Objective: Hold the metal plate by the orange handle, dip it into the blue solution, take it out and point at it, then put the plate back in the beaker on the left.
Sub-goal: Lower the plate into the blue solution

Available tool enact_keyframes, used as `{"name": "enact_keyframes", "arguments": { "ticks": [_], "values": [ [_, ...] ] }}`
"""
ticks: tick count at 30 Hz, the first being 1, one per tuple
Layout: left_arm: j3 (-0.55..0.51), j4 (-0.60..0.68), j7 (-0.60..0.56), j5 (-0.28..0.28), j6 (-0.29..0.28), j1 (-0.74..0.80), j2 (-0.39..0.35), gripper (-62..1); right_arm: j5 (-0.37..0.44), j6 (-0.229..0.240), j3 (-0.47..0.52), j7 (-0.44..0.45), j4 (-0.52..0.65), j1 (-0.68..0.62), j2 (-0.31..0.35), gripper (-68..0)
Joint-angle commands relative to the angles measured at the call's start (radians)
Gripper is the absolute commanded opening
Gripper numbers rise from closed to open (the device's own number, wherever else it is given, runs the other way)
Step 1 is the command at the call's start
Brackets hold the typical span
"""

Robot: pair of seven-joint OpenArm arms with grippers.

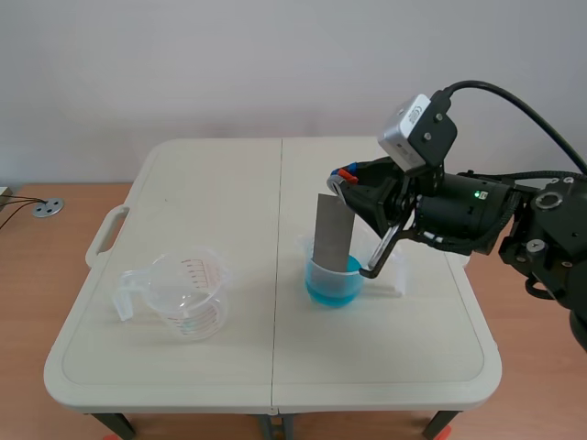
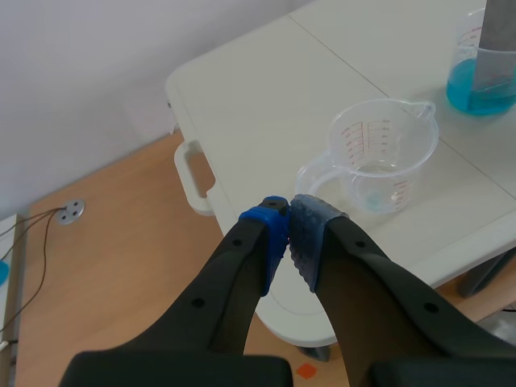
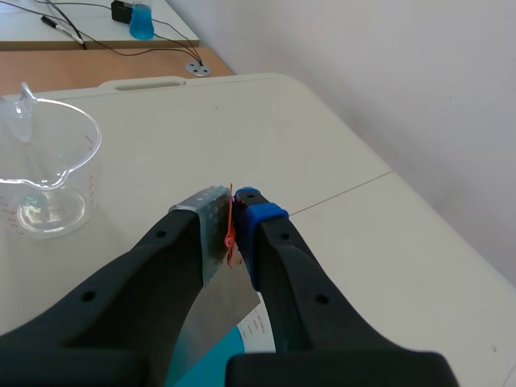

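My left pincer (image 2: 289, 219) is clenched on nothing, its two pads pressed together. It hangs off the near left corner of the table (image 1: 229, 183), above the wooden floor and just short of the table's carry handle (image 2: 193, 173). I cannot see this arm from the scene camera.

Ahead of that pincer, on the left half of the table, stands the clear measuring cup (image 1: 188, 293) with red marks on its wall and its grip toward the table's left edge. It holds nothing I can make out beyond a faint bluish tint at the bottom.

Right of the table's centre seam stands the second cup (image 1: 332, 286), with the blue liquid (image 1: 328, 295) filling its lower part. The metal plate (image 1: 334, 234) stands nearly upright in it. Its lower end is down in the blue liquid and its upper part rises well above the rim.

My right pincer (image 1: 342, 177) comes in from the right and is clamped on the orange handle at the plate's top edge. In its own wrist camera the fingers are almost together, with the thin orange handle (image 3: 230, 230) squeezed between the pads and the grey plate hanging below them.
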Motion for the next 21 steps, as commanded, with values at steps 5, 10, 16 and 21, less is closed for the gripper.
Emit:
{"name": "enact_keyframes", "arguments": {
  "ticks": [5,10,16,21],
  "values": [
    [-0.005,0.014,-0.009,-0.01,0.005,0.002,-0.006,-56.0,0.006,0.001,0.003,0.029,-0.026,0.034,0.002,-66.5],
    [-0.005,0.014,-0.009,-0.01,0.005,0.002,-0.006,-56.0,-0.017,0.001,0.003,0.039,-0.053,0.034,0.002,-66.5],
    [-0.005,0.014,-0.009,-0.01,0.005,0.002,-0.005,-56.0,-0.039,0.001,0.003,0.049,-0.06,0.034,0.002,-66.5],
    [-0.005,0.014,-0.009,-0.01,0.005,0.002,-0.005,-56.0,-0.047,0.001,0.003,0.05,-0.06,0.034,0.002,-66.5]
  ]
}}
